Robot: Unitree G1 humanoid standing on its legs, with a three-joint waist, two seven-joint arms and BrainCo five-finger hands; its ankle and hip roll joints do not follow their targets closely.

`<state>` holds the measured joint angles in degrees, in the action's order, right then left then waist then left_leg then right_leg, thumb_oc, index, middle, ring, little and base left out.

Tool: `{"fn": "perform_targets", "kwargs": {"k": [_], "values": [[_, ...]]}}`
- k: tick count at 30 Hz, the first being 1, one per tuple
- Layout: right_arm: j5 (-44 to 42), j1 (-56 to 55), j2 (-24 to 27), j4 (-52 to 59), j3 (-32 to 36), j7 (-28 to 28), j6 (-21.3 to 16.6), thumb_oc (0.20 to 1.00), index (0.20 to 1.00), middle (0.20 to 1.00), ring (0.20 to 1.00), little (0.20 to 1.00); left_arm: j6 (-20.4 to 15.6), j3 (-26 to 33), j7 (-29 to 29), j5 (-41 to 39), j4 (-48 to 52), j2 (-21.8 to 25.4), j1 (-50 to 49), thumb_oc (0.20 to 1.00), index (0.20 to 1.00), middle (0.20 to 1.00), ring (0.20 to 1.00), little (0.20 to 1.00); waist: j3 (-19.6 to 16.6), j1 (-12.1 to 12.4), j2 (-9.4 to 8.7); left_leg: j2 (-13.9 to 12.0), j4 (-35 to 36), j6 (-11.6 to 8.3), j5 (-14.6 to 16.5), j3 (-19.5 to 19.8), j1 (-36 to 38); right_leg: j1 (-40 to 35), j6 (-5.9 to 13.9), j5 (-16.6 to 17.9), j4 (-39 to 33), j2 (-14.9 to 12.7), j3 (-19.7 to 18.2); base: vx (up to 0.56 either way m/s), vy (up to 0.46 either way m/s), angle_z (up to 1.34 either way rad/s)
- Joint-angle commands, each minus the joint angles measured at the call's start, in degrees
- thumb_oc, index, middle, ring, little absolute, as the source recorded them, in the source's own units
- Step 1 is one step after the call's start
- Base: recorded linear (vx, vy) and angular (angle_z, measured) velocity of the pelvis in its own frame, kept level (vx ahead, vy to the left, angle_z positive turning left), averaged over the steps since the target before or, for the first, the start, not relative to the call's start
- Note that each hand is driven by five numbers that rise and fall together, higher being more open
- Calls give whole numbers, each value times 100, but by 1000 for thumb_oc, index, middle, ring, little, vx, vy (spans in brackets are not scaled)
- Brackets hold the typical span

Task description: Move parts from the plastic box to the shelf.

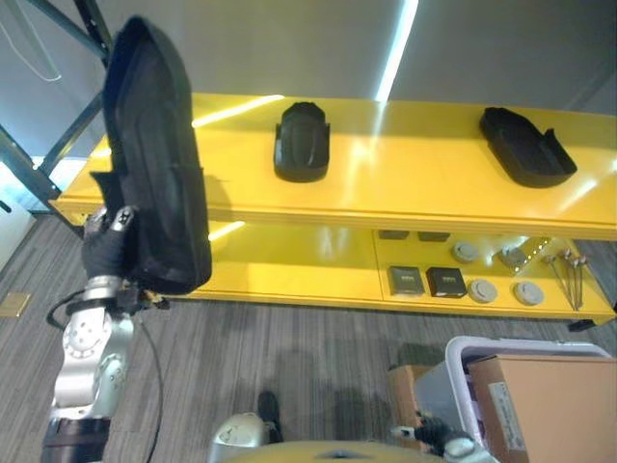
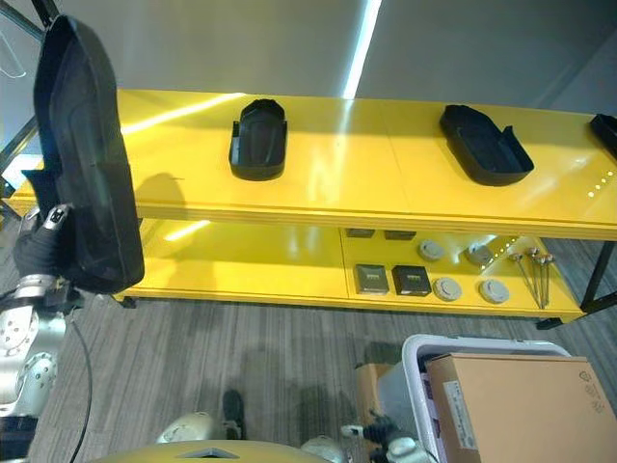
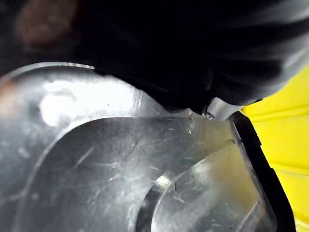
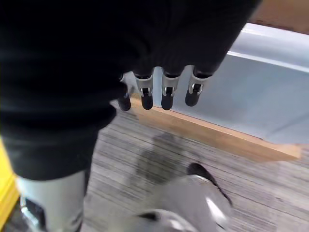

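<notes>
My left hand [image 1: 104,246] is shut on a large black moulded part [image 1: 154,154], gripping its lower end and holding it upright at the far left, in front of the yellow shelf [image 1: 415,188]. The part's top rises above the upper board. Its glossy inner surface [image 3: 120,164] shows close up in the left wrist view. Three similar black parts [image 1: 302,142] [image 1: 525,145] lie on the upper board. The grey plastic box [image 1: 451,381] stands on the floor at the lower right. My right hand [image 4: 164,89] hangs beside the box wall [image 4: 275,92], open and holding nothing.
A brown cardboard box [image 1: 549,405] sits in the plastic box. The lower shelf board carries four small black squares [image 1: 425,281], several round discs [image 1: 482,289] and metal pins [image 1: 569,270]. A dark metal frame [image 1: 43,154] stands left of the shelf. Grey carpet [image 1: 289,357] lies before it.
</notes>
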<state>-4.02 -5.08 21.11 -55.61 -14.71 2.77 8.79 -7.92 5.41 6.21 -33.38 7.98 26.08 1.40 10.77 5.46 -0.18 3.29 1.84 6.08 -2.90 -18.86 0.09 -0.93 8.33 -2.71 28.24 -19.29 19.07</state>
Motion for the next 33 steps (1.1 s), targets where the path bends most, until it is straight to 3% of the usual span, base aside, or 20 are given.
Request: {"fn": "perform_targets", "kwargs": {"k": [1,3,4,5,6,7,8,10,15,16,19,21,22,23,24,26,27,29,31,33], "values": [[-680,84,37,-249,247,76,135,1000,1000,1000,1000,1000,-56,-45,298,272,445,82,325,200,200,200,200,200,-21,-133,192,107,-266,-110,741,692,190,879,120,321,993,425,-667,49,99,43],[-526,65,11,-435,335,-53,88,1000,1000,1000,1000,1000,-27,-121,410,271,435,74,370,200,200,200,200,200,50,-217,224,135,-243,-82,775,754,258,1106,127,435,1266,545,-827,40,39,46],[-186,31,-6,-667,303,-232,-148,1000,1000,1000,1000,1000,-12,-232,578,197,433,55,426,200,200,200,200,200,204,-397,225,136,-225,-122,704,774,307,1409,74,595,932,1115,-869,66,-90,33],[-160,13,-13,-657,258,-282,-155,1000,1000,1000,1000,1000,-14,-251,603,198,431,54,421,200,200,200,200,200,243,-449,175,163,-226,-162,698,817,341,1406,102,572,575,1307,-857,201,-244,42],[-228,-53,-28,-523,171,-300,-71,1000,1000,1000,1000,1000,67,-312,666,240,505,32,411,200,200,200,200,200,293,-542,46,270,-227,-250,727,1057,414,1272,111,694,-738,1602,-864,315,-294,59],[-161,-82,-49,-430,142,-298,-6,1000,1000,1000,1000,1000,125,-352,649,235,545,28,404,200,200,200,200,200,313,-612,-50,374,-262,-260,810,1229,462,1307,182,1022,-1626,1688,-1043,422,-366,74],[-220,-180,-165,-329,166,-246,122,1000,1000,1000,1000,1000,149,-310,416,184,606,18,259,200,200,200,200,200,359,-692,-113,423,-429,-196,1007,1484,517,1585,311,1482,-1954,1796,-1424,337,-275,100],[-199,-292,-176,-319,179,-253,64,1000,1000,1000,1000,1000,187,-252,268,186,650,-51,149,200,200,200,200,200,280,-669,-132,417,-337,-248,950,1629,502,1310,114,1199,-2421,1848,-1374,285,-224,29],[-92,-289,-205,-652,174,-309,-178,1000,1000,1000,1000,1000,184,-434,193,33,536,-204,193,200,200,200,200,200,14,-665,-149,327,-367,-345,980,1408,528,888,10,1023,-2766,1916,-1266,245,-148,24],[-173,-279,-182,-644,170,-221,-159,1000,1000,1000,1000,1000,270,-489,238,-82,545,-238,239,200,200,200,200,200,-64,-691,-184,239,-621,-403,1112,1087,488,729,-32,924,-2814,1871,-1128,145,-85,-3],[-182,-260,-120,-623,235,-230,-122,1000,1000,1000,1000,1000,283,-577,306,-87,535,-266,274,200,200,200,200,200,-137,-746,-214,75,-1092,-509,1268,697,401,584,-129,787,-2846,1801,-988,125,-71,10],[-111,-281,-62,-640,281,-240,-141,1000,1000,1000,1000,1000,299,-638,291,-96,498,-282,301,200,200,200,200,200,-136,-756,-216,-183,-1951,-692,1045,508,139,404,-275,666,-2891,1809,-892,86,-83,14],[-111,-281,-62,-640,281,-240,-141,1000,1000,1000,1000,1000,299,-638,291,-96,498,-283,301,200,200,200,200,200,-137,-757,-215,-184,-1955,-693,1047,509,135,405,-275,666,-2891,1810,-891,81,-144,7],[-119,-284,-32,-666,266,-237,-145,1000,1000,1000,1000,1000,317,-698,271,-104,461,-277,351,200,200,200,200,200,-66,-741,-248,-460,-2843,-862,573,528,-296,231,-422,588,-2917,1851,-949,143,-147,13],[-156,-285,-30,-725,270,-223,-160,1000,1000,1000,1000,1000,343,-705,254,-80,439,-281,394,200,200,200,200,200,-55,-769,-198,-747,-3200,-979,493,570,-518,135,-473,471,-2909,1939,-1001,198,-144,18],[-182,-224,-23,-920,318,-158,-250,1000,1000,1000,1000,1000,310,-698,235,-151,382,-316,451,200,200,200,200,200,-50,-861,-137,-1110,-2707,-931,367,308,-425,220,-543,362,-2714,1891,-995,147,51,7],[-178,-223,-23,-938,325,-151,-256,1000,1000,1000,1000,1000,300,-710,240,-159,375,-318,450,200,200,200,200,200,-56,-871,-80,-1145,-2616,-999,457,373,-335,164,-501,273,-2691,1921,-1021,79,145,5],[-159,-182,-30,-987,346,-128,-282,1000,1000,1000,1000,1000,215,-720,245,-188,366,-280,465,200,200,200,200,200,-67,-920,-43,-1247,-1828,-976,218,314,-144,215,-504,262,-2585,1844,-1067,121,193,17],[-179,-180,15,-921,351,-128,-211,1000,1000,1000,1000,1000,104,-722,200,-212,375,-246,454,200,200,200,200,200,-75,-940,42,-1416,-799,-1107,-91,445,64,129,-449,153,-2519,1780,-1137,207,298,-2],[-201,-242,87,-845,389,-94,-150,1000,1000,1000,1000,1000,41,-683,172,-182,397,-212,447,200,200,200,200,200,-44,-958,140,-1656,-262,-1248,-541,639,31,64,-453,28,-2388,1769,-1233,242,365,2]]}}
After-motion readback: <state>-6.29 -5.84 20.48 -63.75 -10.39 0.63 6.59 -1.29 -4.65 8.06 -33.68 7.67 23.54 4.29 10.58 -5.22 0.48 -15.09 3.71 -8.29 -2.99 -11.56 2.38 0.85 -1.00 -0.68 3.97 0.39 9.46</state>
